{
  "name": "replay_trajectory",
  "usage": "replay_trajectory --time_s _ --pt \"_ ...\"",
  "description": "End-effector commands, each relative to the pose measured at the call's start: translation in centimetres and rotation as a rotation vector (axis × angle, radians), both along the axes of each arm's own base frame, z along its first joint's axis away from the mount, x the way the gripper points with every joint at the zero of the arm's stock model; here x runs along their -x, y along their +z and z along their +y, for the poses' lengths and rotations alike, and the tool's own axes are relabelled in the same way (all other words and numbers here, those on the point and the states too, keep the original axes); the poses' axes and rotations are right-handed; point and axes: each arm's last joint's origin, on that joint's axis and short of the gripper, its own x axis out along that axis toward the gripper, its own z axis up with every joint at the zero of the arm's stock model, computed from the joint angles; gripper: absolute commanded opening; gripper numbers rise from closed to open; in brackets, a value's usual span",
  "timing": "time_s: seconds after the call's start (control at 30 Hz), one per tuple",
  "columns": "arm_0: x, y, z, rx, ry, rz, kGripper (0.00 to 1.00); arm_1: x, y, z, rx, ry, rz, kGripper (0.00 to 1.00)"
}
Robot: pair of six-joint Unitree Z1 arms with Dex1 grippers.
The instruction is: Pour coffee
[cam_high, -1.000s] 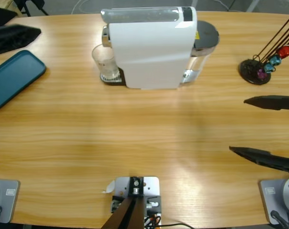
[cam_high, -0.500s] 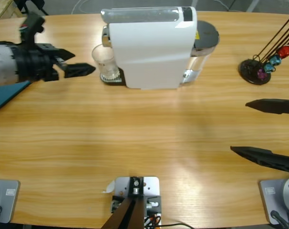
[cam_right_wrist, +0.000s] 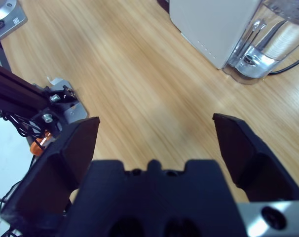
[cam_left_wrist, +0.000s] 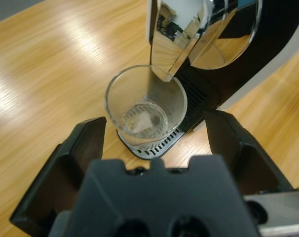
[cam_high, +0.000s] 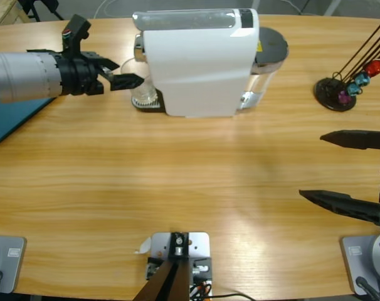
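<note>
At the machine's spout side, left gripper (cam_high: pixel 128 80) has advanced since half a second ago, jaws spread wide, flanking the empty glass (cam_left_wrist: pixel 145 108) on the coffee machine (cam_high: pixel 199 63) drip tray, gripping nothing. Right gripper (cam_high: pixel 334 168) unchanged, wide open, empty.

The left arm (cam_high: pixel 24 76) is a ribbed silver-grey cylinder ending in a black wrist block with a small red-and-green mark on a tab above it. Ahead of that block sit 2 tapering matte-black fingers (cam_high: pixel 128 79). The right gripper (cam_high: pixel 343 169) shows 2 long black blades — thin, pointed — behind a moulded black body (cam_right_wrist: pixel 154 197).
</note>
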Motion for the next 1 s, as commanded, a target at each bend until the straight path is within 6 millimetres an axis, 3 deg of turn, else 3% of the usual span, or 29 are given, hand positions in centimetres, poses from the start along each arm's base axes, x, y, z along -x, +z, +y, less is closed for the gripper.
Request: replay_trajectory --time_s 0.03,0.43,0.53,0.63,0.67,0.77,1.0 --pt "-0.6 -3.1 -0.4 -0.026 -0.045 0.065 0.861 -0.3 -0.2 0.3 0.026 -0.015 0.018 1.000" --pt "-1.6 -4.9 -0.9 -0.030 -0.058 0.082 0.838 -0.3 -0.2 0.3 0.027 -0.015 0.018 1.000" --pt "-1.9 -5.3 -1.1 -0.030 -0.057 0.082 0.620 -0.3 -0.2 0.3 0.025 -0.015 0.017 1.000" --pt "-2.1 -5.3 -1.0 -0.025 -0.051 0.078 0.468 -0.3 -0.2 0.3 0.026 -0.015 0.018 1.000" --pt "-2.1 -5.3 -1.0 -0.024 -0.049 0.076 0.301 -0.3 -0.2 0.3 0.026 -0.015 0.018 1.000" --pt "-2.1 -5.3 -0.9 -0.023 -0.050 0.076 0.132 -0.3 -0.2 0.3 0.025 -0.015 0.017 1.000" --pt "-1.4 -5.3 -0.4 -0.016 -0.062 0.084 0.103 -0.3 -0.2 0.2 0.028 -0.019 0.016 1.000"
